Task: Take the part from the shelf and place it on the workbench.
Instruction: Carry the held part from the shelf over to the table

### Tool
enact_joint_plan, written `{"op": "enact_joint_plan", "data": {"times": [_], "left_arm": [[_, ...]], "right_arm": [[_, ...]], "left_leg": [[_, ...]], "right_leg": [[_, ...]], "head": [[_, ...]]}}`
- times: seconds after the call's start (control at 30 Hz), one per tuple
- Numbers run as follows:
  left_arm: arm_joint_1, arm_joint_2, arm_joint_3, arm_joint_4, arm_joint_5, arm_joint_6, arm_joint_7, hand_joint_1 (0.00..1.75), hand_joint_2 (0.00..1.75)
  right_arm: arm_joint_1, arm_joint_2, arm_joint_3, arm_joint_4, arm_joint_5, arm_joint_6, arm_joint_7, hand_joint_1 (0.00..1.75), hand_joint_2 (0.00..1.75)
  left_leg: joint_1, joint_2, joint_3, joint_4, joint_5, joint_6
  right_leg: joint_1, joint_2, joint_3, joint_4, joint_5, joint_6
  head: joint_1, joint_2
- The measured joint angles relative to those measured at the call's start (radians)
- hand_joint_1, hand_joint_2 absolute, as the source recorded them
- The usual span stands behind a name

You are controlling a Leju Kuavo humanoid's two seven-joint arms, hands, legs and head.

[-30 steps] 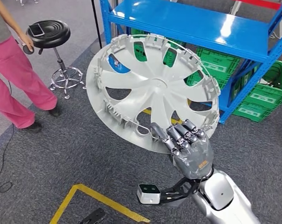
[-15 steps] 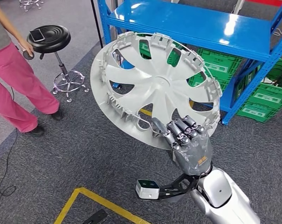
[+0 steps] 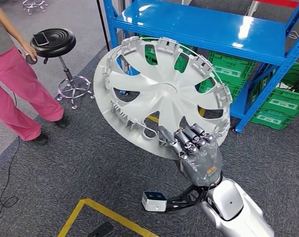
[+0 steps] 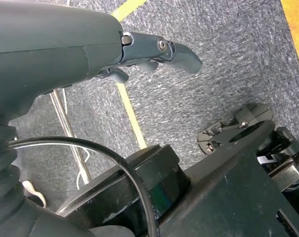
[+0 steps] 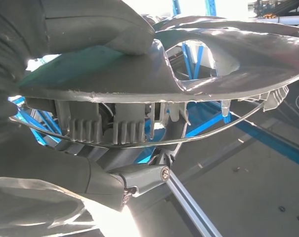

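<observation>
The blue steel shelf unit (image 3: 200, 27) sits in almost the same place in the head view as half a second ago, and the grey carpet floor (image 3: 84, 163) with its yellow tape line (image 3: 103, 207) has hardly shifted either, so the camera has stayed nearly still.

Against that steady background the task's thing, a large pale grey plastic wheel cover with spoke openings and clip tabs round its rim (image 3: 159, 94), is already off the shelf and carried in the air in front of the shelf's near edge, above the carpet. It has tipped slightly since a second ago.

The right hand (image 3: 198, 150) still grips the cover at its near rim, fingers curled over the inner face; the right wrist view shows the thumb (image 5: 99, 22) pressing on the other side, so the hold looks firm.

The left hand (image 4: 155, 49) hangs over the carpet with fingers together, holding nothing.

The pick seems done and the carry begun; no workbench is in sight yet.
</observation>
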Motion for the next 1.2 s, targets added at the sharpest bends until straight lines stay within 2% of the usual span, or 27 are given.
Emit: {"op": "enact_joint_plan", "data": {"times": [0.27, 0.57, 0.9, 1.2], "left_arm": [[0.0, 0.001, 0.0, 0.0, -0.002, -0.002, -0.012, 0.0, 1.75], [0.001, 0.002, 0.0, 0.0, -0.003, -0.002, -0.013, 0.0, 1.75], [0.001, 0.002, 0.0, 0.0, -0.011, -0.006, -0.015, 0.0, 1.75], [0.001, 0.002, 0.0, 0.0, -0.014, -0.006, -0.015, 0.0, 1.75]], "right_arm": [[-0.027, -0.008, 0.032, 0.014, 0.0, 0.0, 0.079, 1.75, 1.75], [-0.043, -0.018, 0.069, 0.021, 0.0, 0.0, 0.094, 1.75, 1.75], [-0.075, -0.037, 0.108, 0.023, 0.0, 0.0, 0.158, 1.75, 1.75], [-0.081, -0.042, 0.133, 0.023, -0.001, 0.0, 0.165, 1.75, 1.75]], "left_leg": [[-0.002, 0.0, 0.0, 0.0, 0.0, 0.0], [-0.002, 0.0, 0.0, 0.0, 0.0, 0.0], [-0.002, 0.0, 0.0, 0.0, 0.0, 0.0], [-0.002, 0.0, 0.0, 0.0, 0.0, 0.0]], "right_leg": [[-0.002, 0.0, 0.0, 0.0, 0.0, 0.0], [-0.002, 0.0, 0.0, 0.0, 0.0, 0.0], [-0.002, 0.0, 0.0, 0.0, 0.0, 0.0], [-0.002, 0.0, 0.0, 0.0, 0.0, 0.0]], "head": [[0.0, 0.0], [0.0, 0.0], [0.0, 0.0], [0.0, 0.0]]}}
